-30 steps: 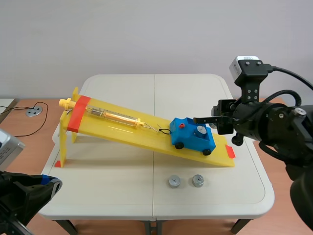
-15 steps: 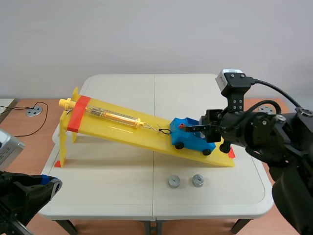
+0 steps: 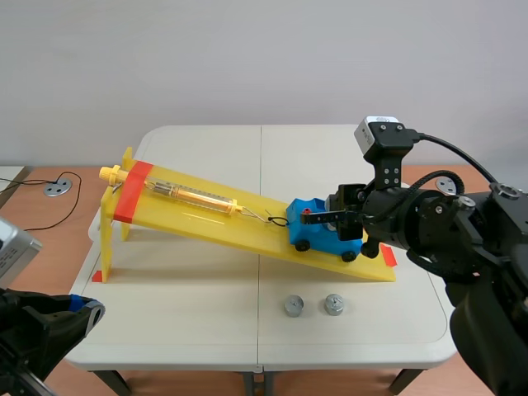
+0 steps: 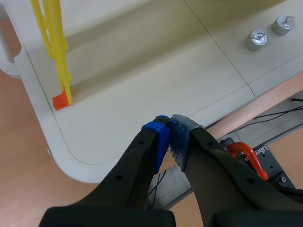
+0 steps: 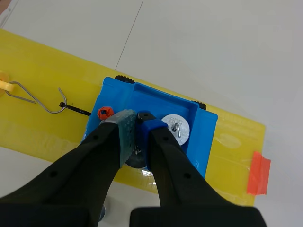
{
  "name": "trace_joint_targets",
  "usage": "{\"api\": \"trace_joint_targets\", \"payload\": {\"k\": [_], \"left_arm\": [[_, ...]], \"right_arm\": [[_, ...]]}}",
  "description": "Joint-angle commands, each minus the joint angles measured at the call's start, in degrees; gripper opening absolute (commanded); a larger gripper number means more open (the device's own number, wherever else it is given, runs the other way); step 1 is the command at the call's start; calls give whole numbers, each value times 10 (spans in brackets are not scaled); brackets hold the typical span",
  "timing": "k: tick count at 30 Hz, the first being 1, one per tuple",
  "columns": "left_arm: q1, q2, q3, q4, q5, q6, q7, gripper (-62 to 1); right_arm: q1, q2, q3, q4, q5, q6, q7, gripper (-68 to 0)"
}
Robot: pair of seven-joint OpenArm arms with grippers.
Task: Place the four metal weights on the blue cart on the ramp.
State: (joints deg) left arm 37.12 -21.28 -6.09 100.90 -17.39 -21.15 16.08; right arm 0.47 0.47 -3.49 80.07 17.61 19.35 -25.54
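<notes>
The blue cart (image 3: 326, 233) stands low on the yellow ramp (image 3: 206, 216). My right gripper (image 3: 330, 219) hangs over the cart's tray, shut on a metal weight (image 5: 135, 158) whose grey body shows just under the fingertips. In the right wrist view the gripper (image 5: 136, 118) is above the tray, and a second weight (image 5: 176, 128) lies in the cart (image 5: 156, 101) beside it. Two more weights (image 3: 294, 306) (image 3: 333, 304) stand on the table in front of the ramp. My left gripper (image 4: 169, 124) is shut on nothing over the table's front left corner.
A spring scale (image 3: 194, 196) lies along the ramp, hooked by wire to the cart's front. The ramp's raised end stands on legs (image 4: 59, 71) at the left, with orange tape marks beside them. A red clamp (image 4: 246, 156) shows under the table edge.
My right gripper has moved left from beside the ramp's low end to above the cart, now covering the weight in the tray in the scene view. The left arm kept still.
</notes>
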Motion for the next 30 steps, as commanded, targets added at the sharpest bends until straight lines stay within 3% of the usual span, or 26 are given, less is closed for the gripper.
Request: {"api": "trace_joint_targets", "payload": {"k": [1, 3, 8, 18, 23, 30], "left_arm": [[-11, -3, -8, 36, -25, -11, -55, -573], [-11, -3, -8, 36, -25, -11, -55, -573], [-11, -3, -8, 36, -25, -11, -55, -573], [-11, -3, -8, 36, -25, -11, -55, -573], [-11, -3, -8, 36, -25, -11, -55, -573], [-11, -3, -8, 36, -25, -11, -55, -573]], "right_arm": [[75, -2, -7, 36, 47, 23, 103, -669], [75, -2, -7, 36, 44, 23, 104, -666], [75, -2, -7, 36, 36, 23, 105, -571], [73, 5, 3, 36, 48, 29, 85, -483], [55, 31, 31, 56, 86, 61, 71, -430], [-9, 95, 65, 151, 116, 103, 42, -410]]}}
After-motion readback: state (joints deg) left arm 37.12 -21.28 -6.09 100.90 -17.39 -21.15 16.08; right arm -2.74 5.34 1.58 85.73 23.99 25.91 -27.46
